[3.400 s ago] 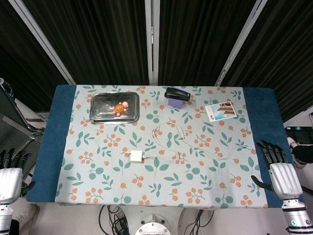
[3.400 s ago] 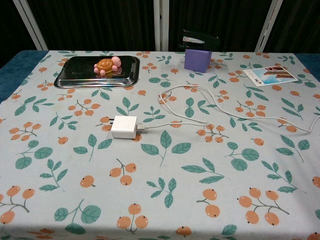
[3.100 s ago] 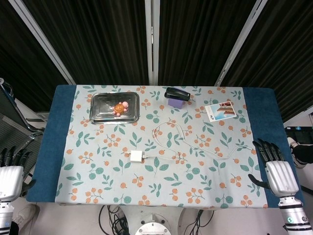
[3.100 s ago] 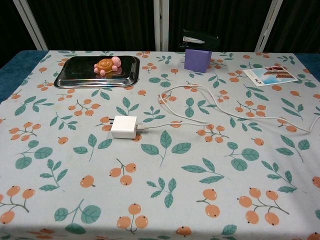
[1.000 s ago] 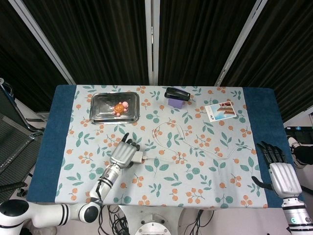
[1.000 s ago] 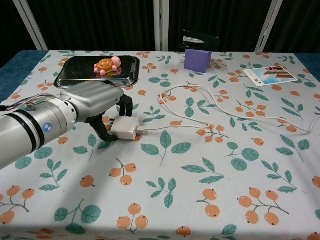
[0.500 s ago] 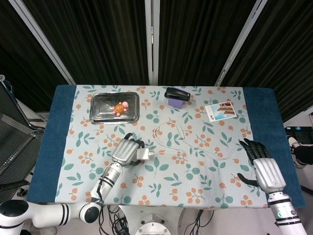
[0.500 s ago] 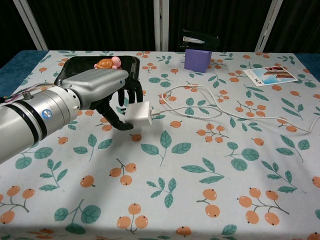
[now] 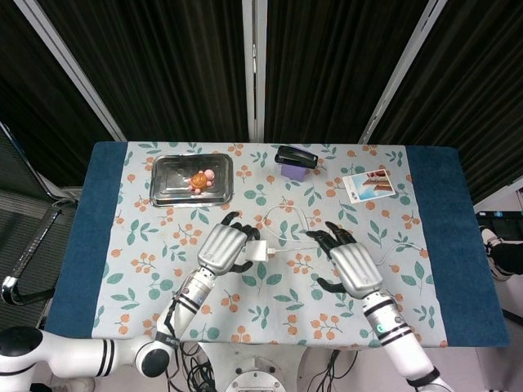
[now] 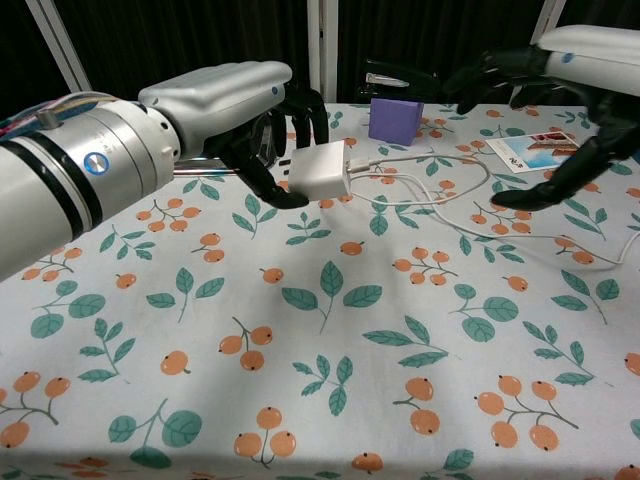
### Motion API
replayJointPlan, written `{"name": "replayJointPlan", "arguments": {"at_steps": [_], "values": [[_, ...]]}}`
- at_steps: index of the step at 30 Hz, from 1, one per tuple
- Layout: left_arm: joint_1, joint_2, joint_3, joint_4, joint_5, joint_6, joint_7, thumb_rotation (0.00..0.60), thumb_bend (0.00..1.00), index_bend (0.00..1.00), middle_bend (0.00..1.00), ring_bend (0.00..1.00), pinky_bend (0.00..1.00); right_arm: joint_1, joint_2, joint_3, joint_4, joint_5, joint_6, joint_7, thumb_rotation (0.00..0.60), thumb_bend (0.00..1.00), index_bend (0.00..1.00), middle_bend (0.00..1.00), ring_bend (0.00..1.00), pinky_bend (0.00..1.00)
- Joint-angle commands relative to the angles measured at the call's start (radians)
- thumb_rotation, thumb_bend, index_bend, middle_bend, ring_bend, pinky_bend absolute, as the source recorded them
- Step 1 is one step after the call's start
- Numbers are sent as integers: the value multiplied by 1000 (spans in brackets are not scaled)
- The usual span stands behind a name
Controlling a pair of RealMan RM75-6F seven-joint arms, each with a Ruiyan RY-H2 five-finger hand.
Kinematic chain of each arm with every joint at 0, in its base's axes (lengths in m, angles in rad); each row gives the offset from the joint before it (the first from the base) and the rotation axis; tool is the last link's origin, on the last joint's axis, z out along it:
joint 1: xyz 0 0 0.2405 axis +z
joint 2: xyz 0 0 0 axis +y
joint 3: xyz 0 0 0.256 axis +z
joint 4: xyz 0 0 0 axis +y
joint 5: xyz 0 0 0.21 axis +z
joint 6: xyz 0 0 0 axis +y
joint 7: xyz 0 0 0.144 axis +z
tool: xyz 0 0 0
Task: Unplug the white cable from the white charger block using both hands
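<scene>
Holding the white charger block (image 10: 321, 171) clear of the table in my left hand (image 10: 250, 120), fingers clamped around its back and sides, plug end facing right. The white cable (image 10: 440, 195) is not yet out: its connector sits in the block's face, and the rest trails down in loops across the floral tablecloth (image 10: 330, 330) toward the right edge.

My right hand (image 10: 560, 95) hovers beside the cable run with fingers spread, holding nothing, near the block but not touching it.

How I'd do the pull, judging from this:
- Bring the right fingertips to the connector body just beside the block, not further down the cord. Pinching the cord would strain it and likely slip.
- Pinch with thumb against a finger, firm, before any pull.
- Keep the left hand's grip rigid so the block does not rotate. The block is smooth and could twist out of my hold.
- Pull straight along the plug axis, hands moving apart. No sideways levering at the port.
- From the head view the connector looks small, so alignment is better checked from the chest view.

The slack loop on the cloth should give enough free play.
</scene>
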Motion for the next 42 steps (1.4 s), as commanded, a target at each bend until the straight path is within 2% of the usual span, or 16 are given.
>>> {"name": "replayJointPlan", "arguments": {"at_steps": [1,5,14,38,42], "values": [[-9,0,1,-5,-1,1,8,600,343,597,585,422,164,95,-121,62,17,144,26,-100,600,143,250,204,6,174],[-20,-7,1,1,-5,4,12,600,342,597,585,422,164,140,-178,87,35,226,57,-126,600,196,324,221,18,186],[-37,-21,3,8,-13,21,22,600,340,597,585,422,163,204,-233,111,88,338,97,-124,600,233,368,231,20,186],[-71,-35,5,2,-53,42,54,600,338,597,585,422,166,269,-264,101,158,397,115,-43,600,273,497,256,56,184],[-74,-36,10,5,-58,42,57,600,338,597,585,422,166,276,-268,100,162,402,120,-38,600,294,544,262,63,182]]}}
